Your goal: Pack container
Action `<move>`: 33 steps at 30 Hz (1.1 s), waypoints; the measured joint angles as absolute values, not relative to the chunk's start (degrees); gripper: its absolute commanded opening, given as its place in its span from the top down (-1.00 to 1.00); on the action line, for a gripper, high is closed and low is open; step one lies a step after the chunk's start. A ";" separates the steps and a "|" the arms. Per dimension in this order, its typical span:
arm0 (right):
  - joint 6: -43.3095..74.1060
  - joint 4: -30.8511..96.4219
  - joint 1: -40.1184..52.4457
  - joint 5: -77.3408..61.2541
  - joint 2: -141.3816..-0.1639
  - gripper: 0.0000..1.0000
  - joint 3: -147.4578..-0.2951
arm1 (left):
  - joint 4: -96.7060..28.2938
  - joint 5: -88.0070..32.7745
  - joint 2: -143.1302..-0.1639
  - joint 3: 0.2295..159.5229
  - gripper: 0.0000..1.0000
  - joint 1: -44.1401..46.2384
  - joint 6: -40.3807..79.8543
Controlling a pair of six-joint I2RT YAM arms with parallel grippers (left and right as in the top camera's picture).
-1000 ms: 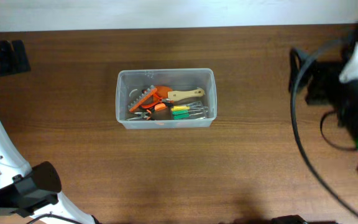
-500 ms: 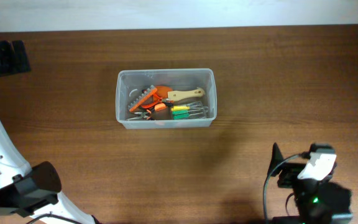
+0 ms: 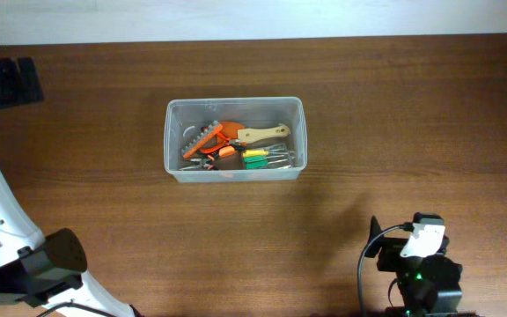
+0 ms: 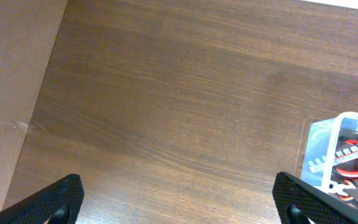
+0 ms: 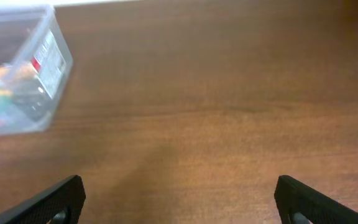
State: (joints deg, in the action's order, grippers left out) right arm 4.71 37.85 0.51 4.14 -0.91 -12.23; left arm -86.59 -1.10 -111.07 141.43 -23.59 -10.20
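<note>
The container (image 3: 236, 174) is a clear plastic bin in the middle of the table. It holds several hand tools: an orange-handled tool (image 3: 209, 138), a wooden-handled brush (image 3: 260, 134) and green and yellow screwdrivers (image 3: 255, 158). My left gripper (image 4: 181, 208) is open and empty over bare table, and the container's corner (image 4: 334, 146) lies at its right. My right gripper (image 5: 182, 205) is open and empty over bare table, with the container (image 5: 51, 59) far off at its upper left. My right arm (image 3: 416, 264) sits at the table's front right.
The brown wooden table (image 3: 368, 114) runs back to a white wall. My left arm (image 3: 7, 220) runs along the left edge, with a black mount (image 3: 11, 81) at the back left. A paler brown surface (image 4: 11, 74) borders the table in the left wrist view.
My right arm has swung from the far right side of the table down to the front right, then shifted slightly left. The container and the left arm have not moved.
</note>
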 measured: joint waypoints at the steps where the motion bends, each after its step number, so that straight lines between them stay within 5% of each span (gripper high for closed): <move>1: 4.73 37.85 0.51 4.27 -0.91 -0.97 -11.33 | -86.59 -1.10 -111.07 141.43 -0.99 -23.59 -10.20; 33: 4.71 37.65 0.51 4.32 -0.91 -0.97 -9.47 | -86.59 -1.08 -111.07 141.43 -0.99 -23.59 -10.20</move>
State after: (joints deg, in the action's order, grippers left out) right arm 4.71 37.65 0.51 4.32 -0.91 -9.47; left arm -86.59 -1.08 -111.07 141.43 -23.59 -10.20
